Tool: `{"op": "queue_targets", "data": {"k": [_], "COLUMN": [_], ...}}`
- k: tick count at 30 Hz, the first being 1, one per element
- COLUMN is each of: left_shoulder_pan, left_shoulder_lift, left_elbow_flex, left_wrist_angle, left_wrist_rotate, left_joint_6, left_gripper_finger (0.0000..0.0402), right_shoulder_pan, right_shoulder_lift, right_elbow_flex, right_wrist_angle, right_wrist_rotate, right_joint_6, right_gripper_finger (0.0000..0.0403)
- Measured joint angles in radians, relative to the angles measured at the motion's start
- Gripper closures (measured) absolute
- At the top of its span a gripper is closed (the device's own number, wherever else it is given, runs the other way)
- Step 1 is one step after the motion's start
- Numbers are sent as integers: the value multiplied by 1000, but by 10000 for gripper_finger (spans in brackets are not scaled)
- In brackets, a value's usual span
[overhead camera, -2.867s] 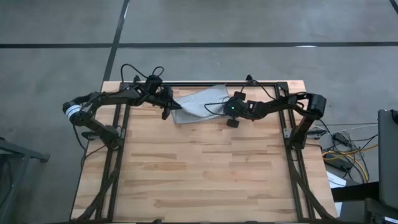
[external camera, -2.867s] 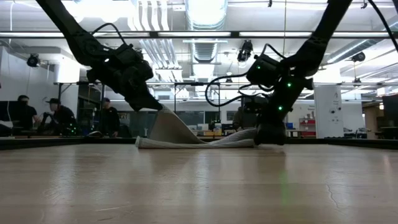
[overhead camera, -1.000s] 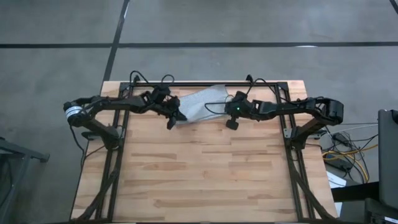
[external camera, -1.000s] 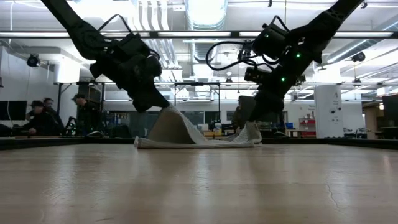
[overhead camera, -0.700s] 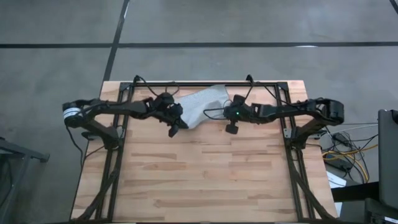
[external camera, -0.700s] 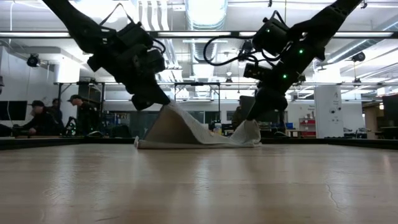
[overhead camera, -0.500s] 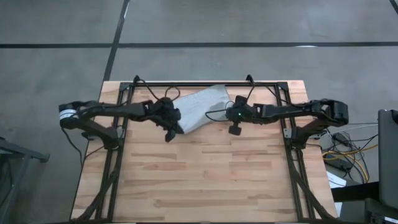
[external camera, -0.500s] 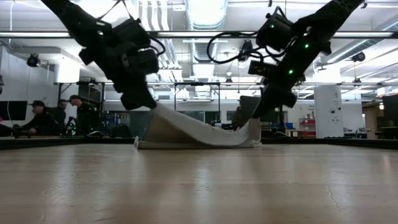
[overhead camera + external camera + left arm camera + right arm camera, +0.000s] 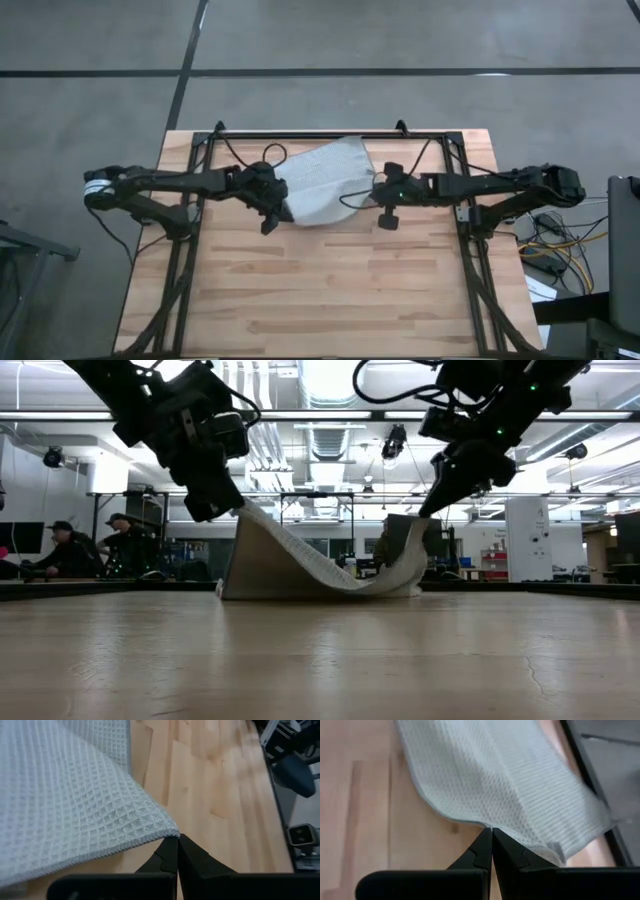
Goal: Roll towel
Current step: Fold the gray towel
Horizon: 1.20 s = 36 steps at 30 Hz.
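1. Left claw [image 9: 268, 212] was pinched tight on one corner of the towel [image 9: 322, 180].
2. Right claw [image 9: 385, 208] was clamped on another.
3. Towel sagged between them, far edge on the desk [image 9: 330, 290].
4. No roll yet, basically all left.

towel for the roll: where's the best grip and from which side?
Probably the two near corners, as now: the left gripper is shut on one hemmed corner of the towel, the right gripper on the other. Come in from the open table side, fingers pinching the edge. The far edge lies on the table while the held corners ride high, so the cloth can fold over itself.
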Motion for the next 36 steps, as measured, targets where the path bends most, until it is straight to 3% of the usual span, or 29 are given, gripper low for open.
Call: {"op": "queue_targets", "data": {"k": [24, 30, 36], "left_shoulder_pan": [-429, -508, -518], "left_shoulder_lift": [3, 3, 3], "left_elbow_flex": [0, 0, 0], "left_wrist_angle": [-44, -43, -43], "left_wrist_rotate": [-35, -138, -310], "left_joint_6": [-396, -492, -581], "left_gripper_finger": [401, 401, 401], "right_shoulder_pan": [403, 496, 495], "right_shoulder_lift": [15, 15, 15], "right_elbow_flex": [-1, -1, -1], "right_wrist_angle": [-60, -58, -39], "right_wrist_rotate": [2, 11, 108], "right_joint_6": [274, 311, 300], "right_gripper_finger": [395, 395, 395]}}
